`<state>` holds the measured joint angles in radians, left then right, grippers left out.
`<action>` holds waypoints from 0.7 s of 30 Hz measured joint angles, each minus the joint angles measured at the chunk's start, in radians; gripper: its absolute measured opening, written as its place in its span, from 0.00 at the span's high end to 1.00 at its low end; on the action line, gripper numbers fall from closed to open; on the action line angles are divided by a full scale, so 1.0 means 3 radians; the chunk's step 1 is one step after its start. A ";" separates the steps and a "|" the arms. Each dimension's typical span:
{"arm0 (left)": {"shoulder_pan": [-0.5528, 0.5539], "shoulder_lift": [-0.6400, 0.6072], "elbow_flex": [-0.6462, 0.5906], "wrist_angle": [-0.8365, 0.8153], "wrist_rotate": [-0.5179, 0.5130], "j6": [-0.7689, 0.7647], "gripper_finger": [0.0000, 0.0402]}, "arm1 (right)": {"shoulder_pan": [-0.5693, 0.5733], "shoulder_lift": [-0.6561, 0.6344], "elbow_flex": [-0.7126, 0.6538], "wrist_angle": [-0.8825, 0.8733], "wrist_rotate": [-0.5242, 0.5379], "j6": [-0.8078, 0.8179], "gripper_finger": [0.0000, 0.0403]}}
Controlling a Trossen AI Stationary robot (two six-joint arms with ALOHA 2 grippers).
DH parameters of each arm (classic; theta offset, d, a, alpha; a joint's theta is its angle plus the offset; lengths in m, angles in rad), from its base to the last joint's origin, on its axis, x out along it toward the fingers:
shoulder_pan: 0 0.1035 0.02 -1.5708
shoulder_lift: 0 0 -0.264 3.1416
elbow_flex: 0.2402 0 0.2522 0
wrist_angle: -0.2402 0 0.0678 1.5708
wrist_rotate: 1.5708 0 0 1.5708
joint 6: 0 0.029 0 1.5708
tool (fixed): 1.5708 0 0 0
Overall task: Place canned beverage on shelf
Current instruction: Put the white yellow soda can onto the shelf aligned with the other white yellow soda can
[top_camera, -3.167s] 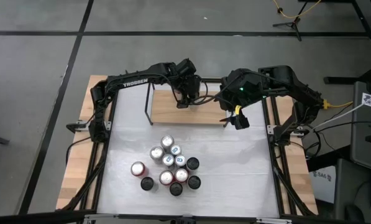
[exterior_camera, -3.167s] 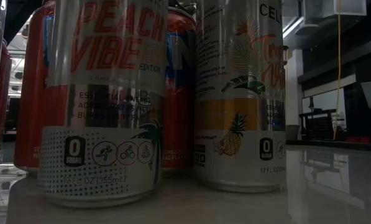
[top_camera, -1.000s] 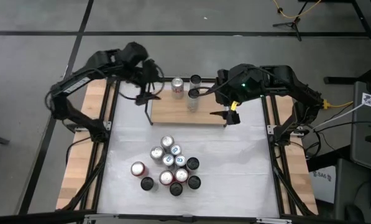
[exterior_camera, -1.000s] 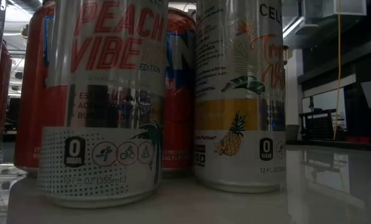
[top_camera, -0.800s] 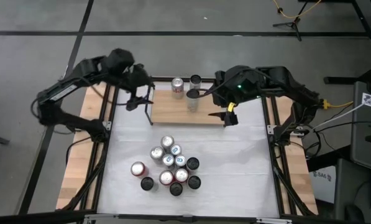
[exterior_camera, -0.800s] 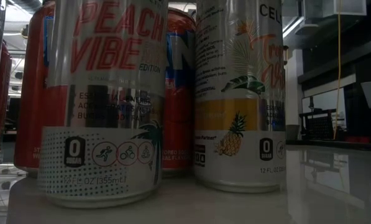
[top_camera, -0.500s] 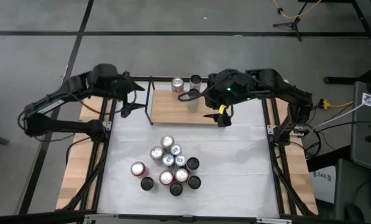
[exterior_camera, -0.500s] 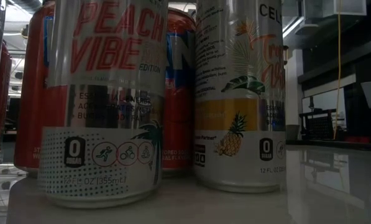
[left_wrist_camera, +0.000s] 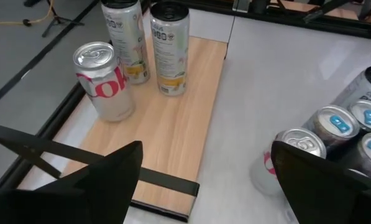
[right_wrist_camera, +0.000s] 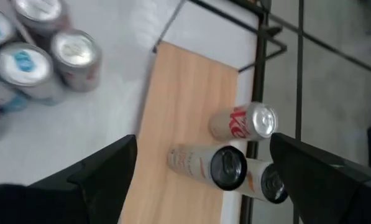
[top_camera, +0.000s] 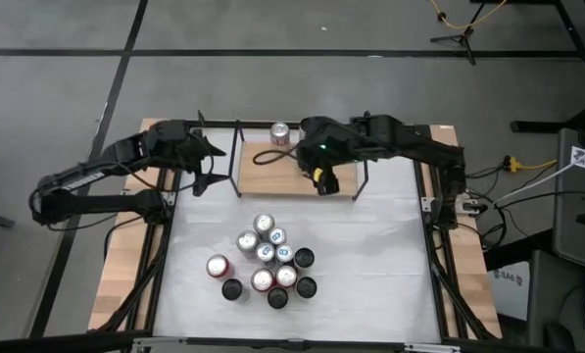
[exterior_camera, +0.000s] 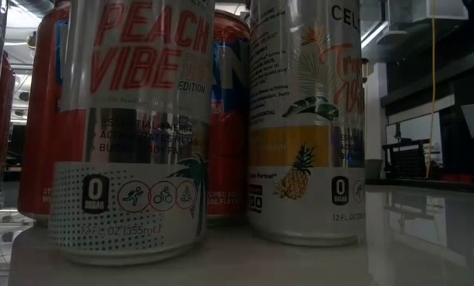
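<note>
Three cans stand upright on the shelf (left_wrist_camera: 173, 130) at the far side of the table: a short silver-and-red can (left_wrist_camera: 104, 81) and two slim tall cans (left_wrist_camera: 169, 46) just beside it, all near the middle of the light-wood board's back edge. Above the shelf hangs the right gripper (top_camera: 321, 178), fingers spread wide and holding nothing, with the three cans showing between them in its wrist view. Off the shelf's left end sits the left gripper (top_camera: 200, 169), jaws parted too, empty, well above the table's edge. Nearer the front, a tight cluster of cans (top_camera: 268, 257) waits on the white tabletop (top_camera: 370, 275), well apart from the shelf.
</note>
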<state>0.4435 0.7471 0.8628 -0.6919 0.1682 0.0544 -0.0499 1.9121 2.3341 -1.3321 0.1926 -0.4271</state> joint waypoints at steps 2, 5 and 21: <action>0.0000 -0.0001 -0.0079 0.0084 0.0003 0.0000 0.13 | -0.0084 0.0070 0.0000 -0.0002 0.0001 -0.0001 0.10; 0.0000 -0.0001 -0.0166 0.0206 0.0003 -0.0005 0.13 | -0.0247 0.0163 0.0000 -0.0014 -0.0012 0.0000 0.10; 0.0000 0.0000 -0.0218 0.0255 0.0006 -0.0088 0.13 | -0.0971 0.0700 0.0000 -0.0023 -0.0862 -0.0108 0.10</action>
<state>0.4435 0.7471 0.7975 -0.6155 0.1699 0.0278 -0.3413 2.1221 2.3341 -1.3391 -0.0661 -0.4594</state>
